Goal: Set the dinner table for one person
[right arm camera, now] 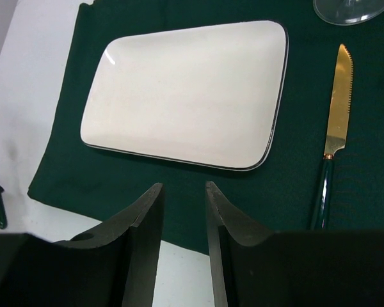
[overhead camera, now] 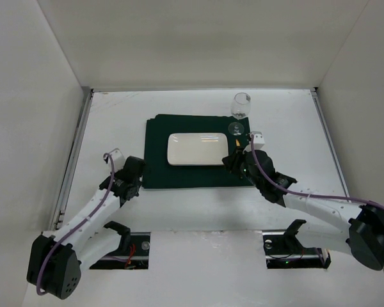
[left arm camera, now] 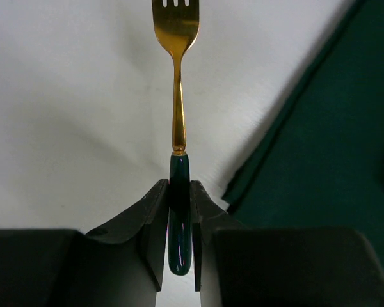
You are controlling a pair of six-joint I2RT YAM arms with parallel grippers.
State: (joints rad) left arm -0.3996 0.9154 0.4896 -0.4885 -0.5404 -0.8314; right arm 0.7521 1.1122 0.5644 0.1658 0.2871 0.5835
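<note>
Fork tines are cut off by the top edge in the left wrist view, and the sides of its green handle are covered by the left gripper fingers; in the top view the fork can't be made out under that gripper. Of the wine glass only the base is seen in the right wrist view, rest cropped at top. Knife handle end is hidden behind the right gripper body; in the top view it's mostly covered & too small to tell

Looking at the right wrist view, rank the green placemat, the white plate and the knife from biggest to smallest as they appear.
1. Green placemat, the largest even though the frame cuts it off.
2. White plate, lying on the placemat.
3. Knife, clearly the smallest; the end of its handle is hidden.
</note>
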